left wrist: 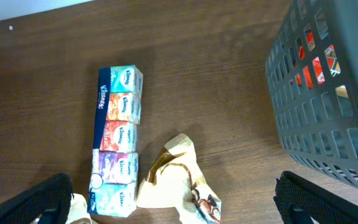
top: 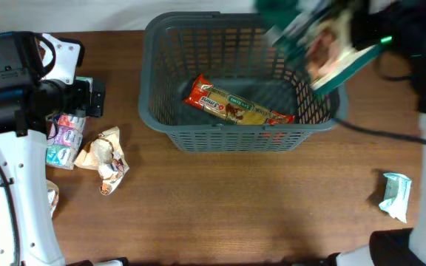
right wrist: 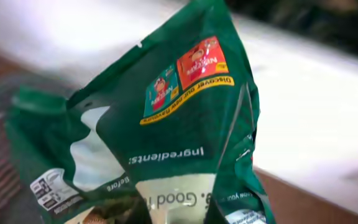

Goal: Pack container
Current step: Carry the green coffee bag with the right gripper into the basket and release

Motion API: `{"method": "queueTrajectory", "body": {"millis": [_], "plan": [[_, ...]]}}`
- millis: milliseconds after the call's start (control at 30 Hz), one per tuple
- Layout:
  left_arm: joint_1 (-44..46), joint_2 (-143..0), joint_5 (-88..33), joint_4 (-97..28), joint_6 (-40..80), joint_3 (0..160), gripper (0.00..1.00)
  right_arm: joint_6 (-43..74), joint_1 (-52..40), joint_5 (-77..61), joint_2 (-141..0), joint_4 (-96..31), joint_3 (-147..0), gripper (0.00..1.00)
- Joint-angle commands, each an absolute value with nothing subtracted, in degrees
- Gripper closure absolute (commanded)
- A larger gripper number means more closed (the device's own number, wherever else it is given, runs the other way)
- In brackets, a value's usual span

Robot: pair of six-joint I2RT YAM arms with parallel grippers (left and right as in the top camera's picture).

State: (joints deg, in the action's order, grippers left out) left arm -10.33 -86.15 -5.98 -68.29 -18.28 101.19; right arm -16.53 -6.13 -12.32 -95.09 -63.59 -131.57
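Right gripper (top: 350, 41) — blurred, its fingers hidden behind the green snack packet (right wrist: 166, 124) it clamps; dark grey basket (top: 161, 111) directly beneath. Left gripper (left wrist: 179, 202) — fingers wide apart, crumpled wrapper (left wrist: 173, 180) on the table well below them, Kleenex multipack (left wrist: 118, 137) ahead-left, basket wall ahead-right.

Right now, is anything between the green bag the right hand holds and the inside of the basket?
Nothing visible does. The green bag hangs over the open basket's far right corner. Inside, one orange and yellow packet lies across the middle of the base; the spot directly beneath the bag is hidden by it.
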Motion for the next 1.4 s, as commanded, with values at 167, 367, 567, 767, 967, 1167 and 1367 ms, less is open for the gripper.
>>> {"method": "queueTrajectory", "body": {"millis": [167, 367, 567, 767, 967, 1167, 1367], "plan": [[-10.7, -86.4, -6.6, -68.2, -18.8, 101.1, 0.01, -13.5, -11.4, -10.2, -99.8, -70.1, -128.2, 0.97], [-10.7, -86.4, -6.6, -68.2, -18.8, 101.1, 0.01, -13.4, -11.4, -10.3, -102.5, -70.8, -124.4, 0.65], [-10.7, -86.4, -6.6, -68.1, -18.8, 101.1, 0.01, -13.4, -11.6, -10.0, -101.2, -70.3, -126.5, 0.01], [-10.7, -86.4, -6.6, -68.2, -18.8, 101.1, 0.01, -13.4, -11.6, -0.9, -98.2, -70.7, -134.2, 0.01], [-10.7, -86.4, -6.6, -68.2, -18.8, 101.1, 0.01, -5.0, -5.9, 31.8, -94.5, -72.2, -139.6, 0.01], [-10.7, -86.7, -6.6, -68.1, -18.8, 101.1, 0.01, 18.9, 15.5, 30.4, -94.1, -86.2, -139.2, 0.01], [-10.7, -88.0, -6.6, -68.1, -18.8, 101.1, 0.01, 20.4, 36.6, 17.4, -97.2, -91.1, -131.6, 0.01]]}}
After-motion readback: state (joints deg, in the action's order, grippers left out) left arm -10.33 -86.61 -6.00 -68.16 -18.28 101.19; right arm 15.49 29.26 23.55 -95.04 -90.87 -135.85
